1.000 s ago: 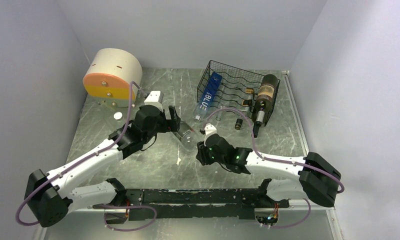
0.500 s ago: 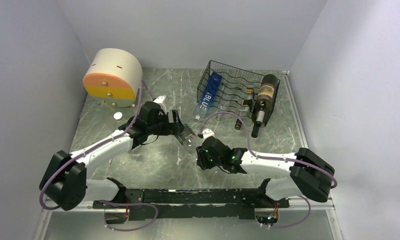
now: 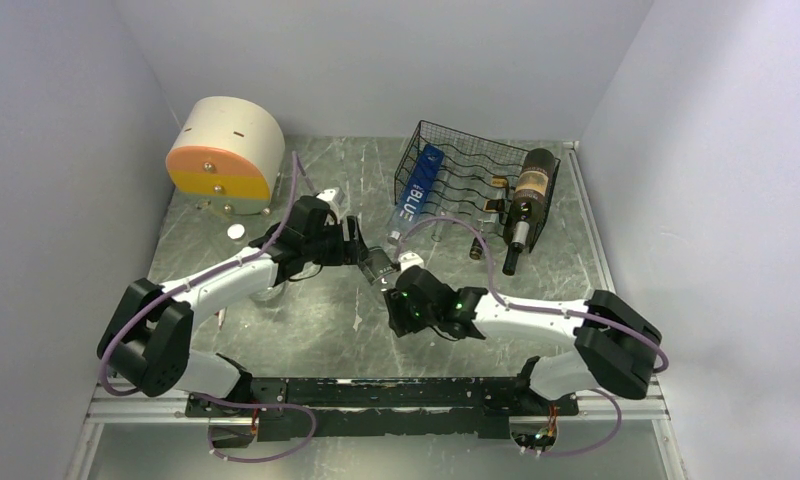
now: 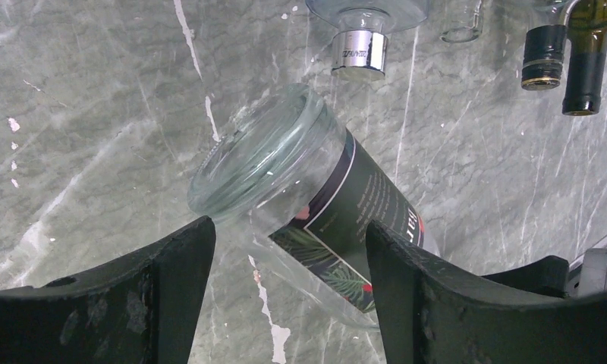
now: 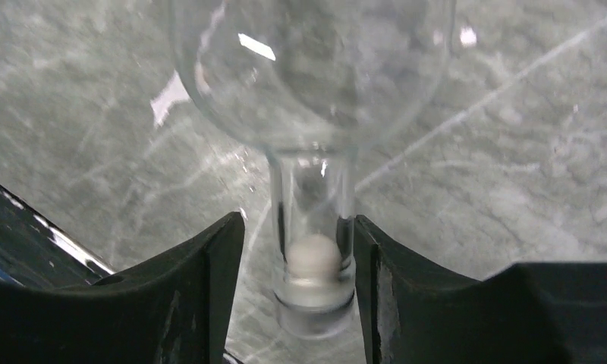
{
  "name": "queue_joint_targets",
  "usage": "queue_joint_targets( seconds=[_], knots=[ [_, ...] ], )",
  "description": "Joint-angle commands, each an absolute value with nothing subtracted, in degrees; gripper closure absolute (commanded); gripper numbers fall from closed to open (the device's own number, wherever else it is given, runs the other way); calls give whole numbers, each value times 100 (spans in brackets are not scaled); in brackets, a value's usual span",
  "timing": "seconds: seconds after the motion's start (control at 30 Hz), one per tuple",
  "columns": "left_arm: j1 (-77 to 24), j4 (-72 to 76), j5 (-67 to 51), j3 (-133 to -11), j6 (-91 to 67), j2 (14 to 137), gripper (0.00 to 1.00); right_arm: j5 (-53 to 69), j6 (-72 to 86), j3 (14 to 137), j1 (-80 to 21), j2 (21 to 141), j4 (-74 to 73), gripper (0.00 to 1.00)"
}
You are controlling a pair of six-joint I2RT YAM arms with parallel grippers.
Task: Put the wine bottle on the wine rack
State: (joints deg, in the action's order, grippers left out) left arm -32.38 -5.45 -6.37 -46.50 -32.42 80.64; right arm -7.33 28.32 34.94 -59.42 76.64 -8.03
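Observation:
A clear glass wine bottle (image 3: 379,266) with a dark leafy label lies on its side on the marble table, between my two grippers. My left gripper (image 3: 358,250) is open, and the bottle's base (image 4: 285,159) lies between its fingers (image 4: 289,235) without being pinched. My right gripper (image 3: 398,284) is open around the bottle's neck (image 5: 312,227). The neck touches the right finger, with a gap to the left finger. The black wire wine rack (image 3: 471,160) stands at the back right, beyond the bottle.
The rack holds a blue-labelled clear bottle (image 3: 416,192) on its left and a dark wine bottle (image 3: 531,190) on its right. A small dark bottle (image 3: 476,248) lies in front of it. A cream drum with an orange-yellow face (image 3: 221,150) stands back left, with a white disc (image 3: 236,231) near it.
My left gripper has reached right and closed in around the bottle's base. My right gripper has stayed at the neck. The bottle has shifted slightly toward the rack.

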Motion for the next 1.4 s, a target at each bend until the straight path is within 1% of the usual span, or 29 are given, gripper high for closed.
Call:
queue_joint_targets(
  seconds=[0.0, 0.2, 0.43, 0.7, 0.77, 0.8, 0.93, 1.1, 1.37],
  knots=[
    [-3202, -360, -903, -4632, -3311, 8013, 25, -832, 2723, 4171, -5954, 8069, -1170, 43],
    [-3204, -493, -827, -4601, -3303, 8057, 29, -1072, 2734, 4531, -5955, 8564, -1273, 43],
    [-3202, -489, -832, -4506, -3356, 8053, 33, -1357, 2816, 4632, -5954, 8875, -1213, 43],
    [-3202, -470, -848, -4443, -3402, 7870, 35, -1327, 2848, 4570, -5953, 9127, -950, 51],
    [-3204, -451, -850, -4407, -3421, 7769, 35, -1327, 2866, 4538, -5958, 9160, -879, 56],
    [-3201, -463, -844, -4406, -3421, 7719, 35, -1342, 2865, 4509, -5948, 9154, -845, 62],
    [-3203, -736, -936, -4558, -3398, 7476, 35, -1490, 2900, 4499, -5952, 9068, -886, 100],
    [-3207, -983, -998, -4747, -3386, 6972, 33, -1525, 2820, 4509, -5952, 8696, -927, 100],
    [-3204, -1446, -854, -4917, -3374, 6271, 31, -1529, 2720, 4491, -5950, 7774, -824, 100]
  ],
)
